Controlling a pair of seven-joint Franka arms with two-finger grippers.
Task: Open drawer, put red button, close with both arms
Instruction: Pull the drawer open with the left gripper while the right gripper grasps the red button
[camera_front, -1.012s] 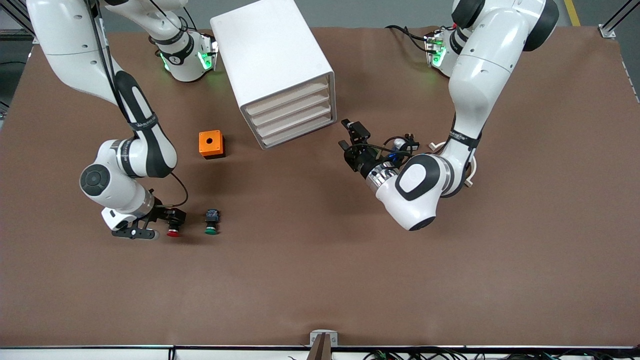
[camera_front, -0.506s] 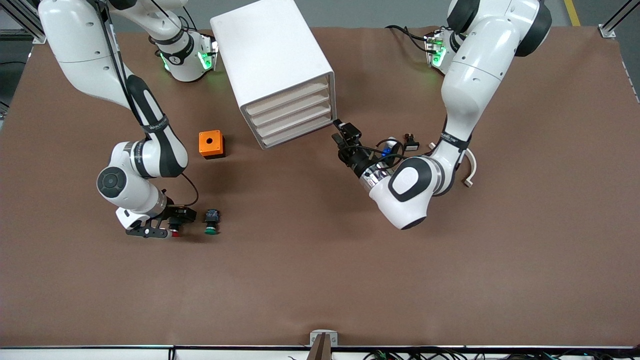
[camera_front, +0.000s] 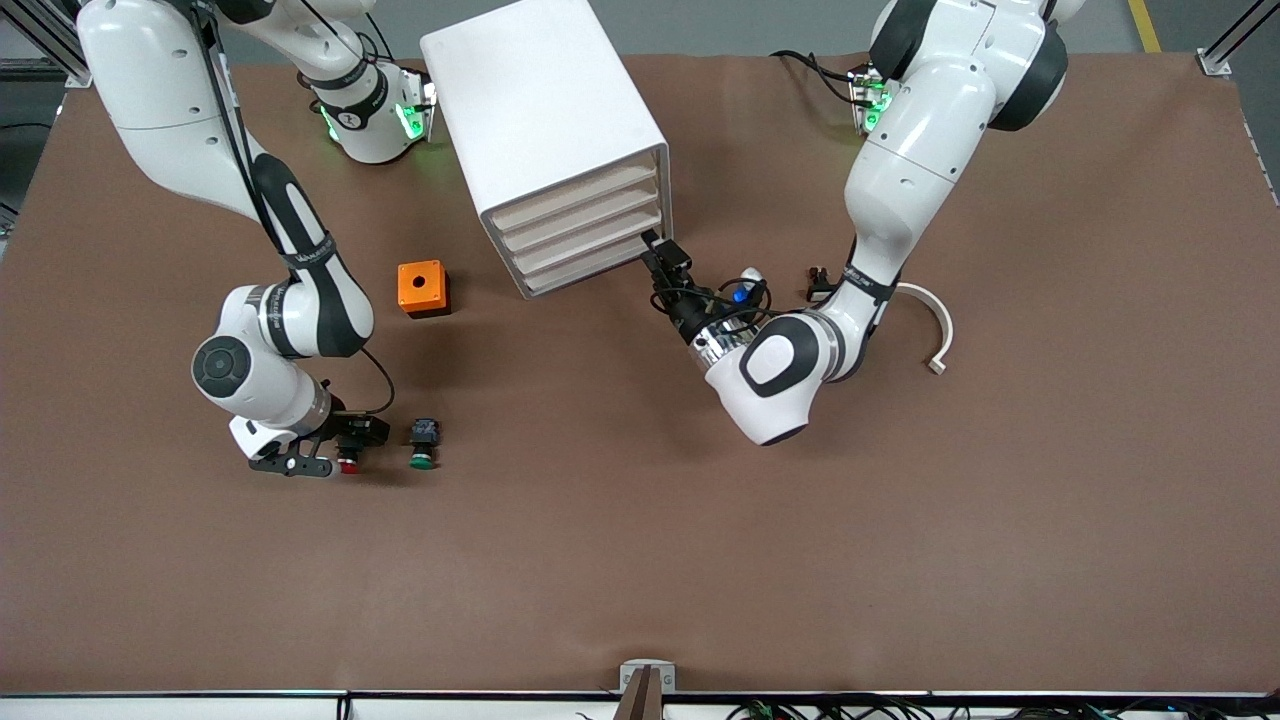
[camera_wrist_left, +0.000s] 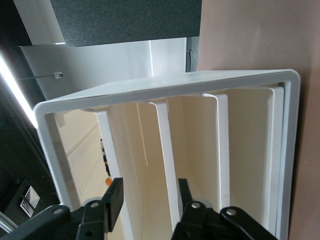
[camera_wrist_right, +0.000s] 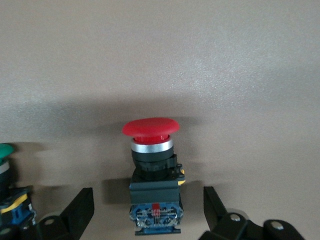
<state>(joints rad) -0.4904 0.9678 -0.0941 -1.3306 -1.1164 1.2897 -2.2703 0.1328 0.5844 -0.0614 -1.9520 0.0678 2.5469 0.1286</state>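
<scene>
The thumb-sized push button with a round red cap and black-and-blue body (camera_wrist_right: 151, 172) (camera_front: 347, 464) is lying on its side on the brown counter (camera_front: 640, 560), toward the right arm's end, roughly midway between the counter's base-side edge and its camera-side edge. The right arm's black two-finger gripper (camera_wrist_right: 148, 212) (camera_front: 345, 447) is sitting low over it, fingers (camera_wrist_right: 80, 209) spread apart and standing on either side of the button's body without touching it. Just beside the red button, toward the counter's middle, the matching button with a green cap (camera_front: 423, 446) (camera_wrist_right: 6, 187) is lying on the counter.

The small orange box with a round hole (camera_front: 422, 288) is standing farther from the front camera than both buttons. The boxy white cabinet (camera_front: 545, 130) is standing near the counter's base-side edge, its four shallow white drawers with pale front strips (camera_front: 580, 235) (camera_wrist_left: 197, 150) all pushed in. The left arm's black two-finger gripper (camera_front: 665, 250) (camera_wrist_left: 147, 200) is positioned right at the second-highest drawer's front, at the corner toward the left arm's end; its fingers (camera_wrist_left: 112, 197) are parted, one pale front strip running between them. A curved white strip (camera_front: 930, 325) is lying on the counter toward the left arm's end.
</scene>
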